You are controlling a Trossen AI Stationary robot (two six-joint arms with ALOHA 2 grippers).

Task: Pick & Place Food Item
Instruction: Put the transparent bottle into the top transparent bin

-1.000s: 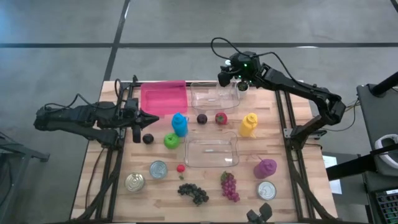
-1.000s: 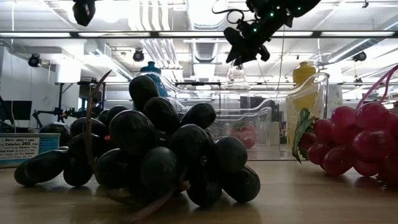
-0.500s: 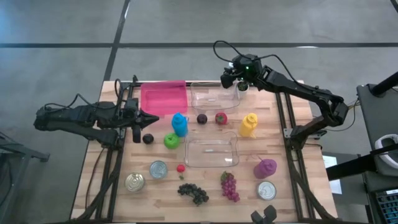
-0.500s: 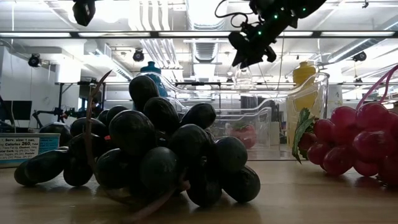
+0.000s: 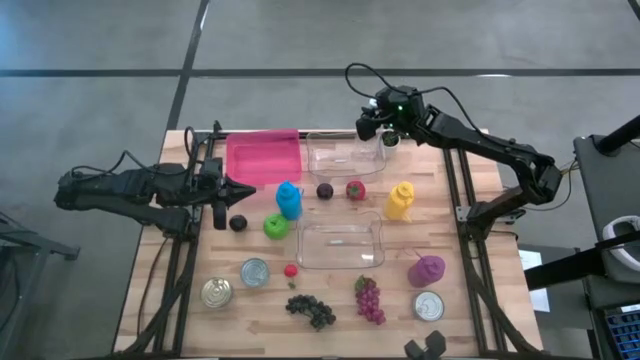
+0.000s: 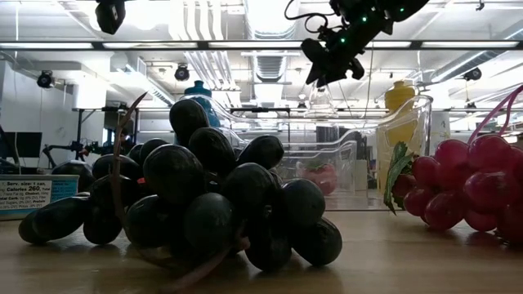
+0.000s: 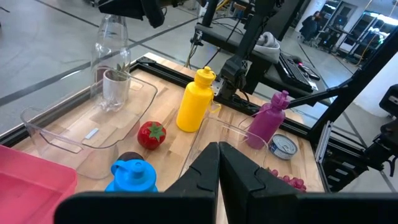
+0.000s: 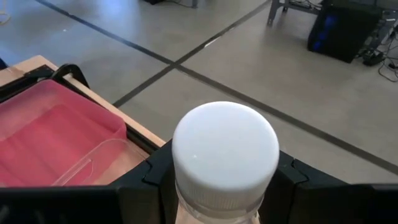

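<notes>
The desk (image 5: 470, 300) holds lots of toy food & 3 bins, spread out so each is easy to reach. The far clear bin (image 5: 342, 158) sits next to the pink bin (image 5: 263, 157). The right claw (image 5: 388, 138) hangs over the clear bin's corner, prob. to put its load in. It's closed on a clear bottle (image 8: 225, 163) w/ a white cap, held between the fingers. The left claw (image 5: 238, 190) waits at the desk's left side, shut tight, holding nothing.

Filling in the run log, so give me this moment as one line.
right hand: shut on clear bottle | bottle: lifted over far clear bin | left hand: shut, idle at left edge
</notes>
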